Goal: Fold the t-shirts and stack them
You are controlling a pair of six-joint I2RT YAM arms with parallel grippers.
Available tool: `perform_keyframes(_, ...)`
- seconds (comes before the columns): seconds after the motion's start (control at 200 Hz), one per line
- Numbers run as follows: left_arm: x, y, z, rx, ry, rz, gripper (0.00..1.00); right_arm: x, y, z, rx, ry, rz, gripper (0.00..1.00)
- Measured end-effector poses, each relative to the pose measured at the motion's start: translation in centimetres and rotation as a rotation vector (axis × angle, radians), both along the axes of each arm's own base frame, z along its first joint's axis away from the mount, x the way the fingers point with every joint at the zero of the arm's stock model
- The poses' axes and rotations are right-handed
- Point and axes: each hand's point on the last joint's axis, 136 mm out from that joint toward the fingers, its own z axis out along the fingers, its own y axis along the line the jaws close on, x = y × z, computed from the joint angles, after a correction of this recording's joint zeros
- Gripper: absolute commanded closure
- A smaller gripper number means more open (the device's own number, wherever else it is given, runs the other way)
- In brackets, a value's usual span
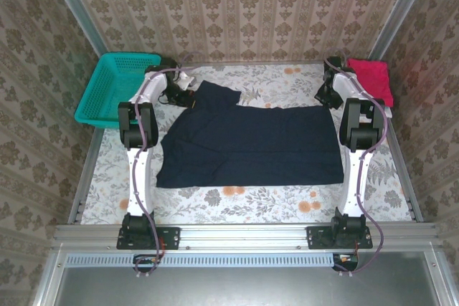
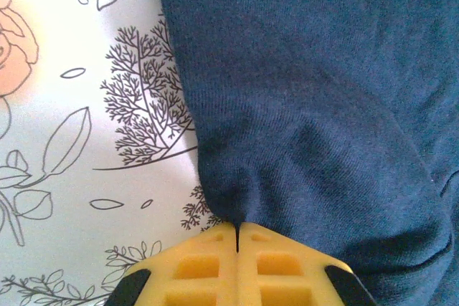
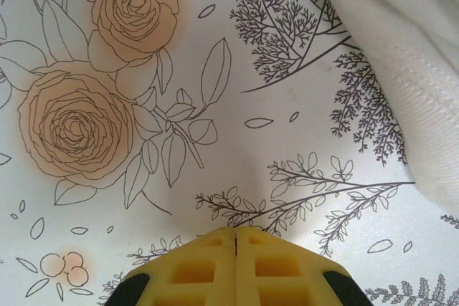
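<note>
Two grippers sat clenched at the far side of the table as the navy t-shirt (image 1: 251, 141) lay spread flat across the middle, its long axis running left to right between the arms. The left gripper (image 2: 237, 231) was at the shirt's far-left corner, jaws pressed tight together with a pucker of dark cloth drawn into their tips, so it appeared to have that edge pinched. The rest of the garment stretched away from it towards the right and the near edge.

The right gripper (image 3: 235, 238) was also fully closed but grasped nothing. It hovered over bare flowered tablecloth (image 3: 215, 141) near the shirt's far-right corner, with a white t-shirt (image 3: 401, 48) lying apart from it, ahead and to its right in the wrist view. The folded magenta-pink t-shirt (image 1: 373, 80) rested in the far-right corner of the table, just beyond that arm, and a teal mesh basket (image 1: 97, 94) stood off the far-left corner.

With only one corner apparently gripped, the coming fold seemed to turn on the right arm, the nearer one, reopening and taking the matching far-right corner of the navy shirt.
</note>
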Motion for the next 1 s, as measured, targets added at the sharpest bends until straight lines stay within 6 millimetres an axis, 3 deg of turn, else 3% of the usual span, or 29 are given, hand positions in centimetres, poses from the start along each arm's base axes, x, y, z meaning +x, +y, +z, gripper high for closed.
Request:
perform_keyframes(0.22, -0.3, 0.0, 1.3, -0.024, -0.040, 0.004, 1.00, -1.2, 0.2, 1.5, -0.003, -0.026, 0.005, 1.00)
perform_keyframes(0.465, 0.0, 0.0, 6.8, -0.072, -0.169, 0.009, 1.00, -2.6, 0.6, 7.2, -0.014, -0.145, 0.015, 1.00)
perform_keyframes(0.585, 0.0, -0.1, 8.6, -0.090, -0.211, 0.005, 1.00, -3.7, 0.8, 9.0, -0.018, -0.179, 0.027, 1.00)
perform_keyframes(1.0, -4.9, -0.3, 10.3, -0.178, -0.192, 0.009, 1.00, -9.3, 1.8, 12.0, -0.004, -0.230, 0.049, 1.00)
